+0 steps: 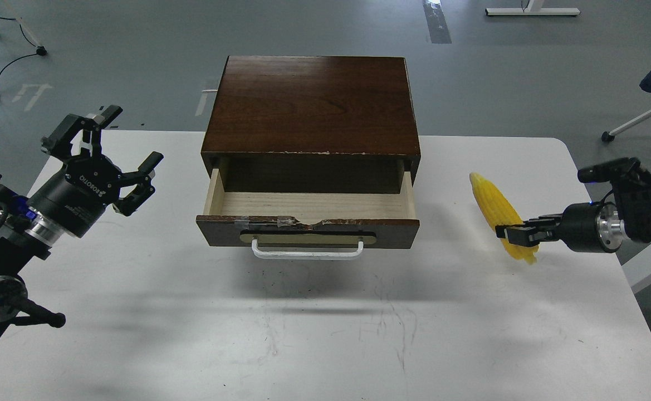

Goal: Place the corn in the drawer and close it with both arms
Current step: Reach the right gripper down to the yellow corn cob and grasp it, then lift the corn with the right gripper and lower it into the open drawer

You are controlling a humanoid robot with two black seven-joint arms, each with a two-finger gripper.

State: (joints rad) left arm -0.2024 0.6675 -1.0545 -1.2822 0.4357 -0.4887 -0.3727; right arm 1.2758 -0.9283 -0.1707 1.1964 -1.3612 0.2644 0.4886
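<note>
The drawer (307,230) stands pulled open from the dark wooden cabinet (311,106) at the table's middle, its pale wood inside empty. Its front has a beige plate and a white bar handle (307,253). The yellow corn (502,216) is to the right of the drawer, lifted off the table. My right gripper (510,234) is shut on the corn near its thick lower end. My left gripper (119,150) is open and empty, held above the table left of the drawer.
The white table (325,334) has its right edge close behind the right arm. A chair leg (640,120) and a blue seat stand on the grey floor at the far right. Cables lie on the floor at the far left.
</note>
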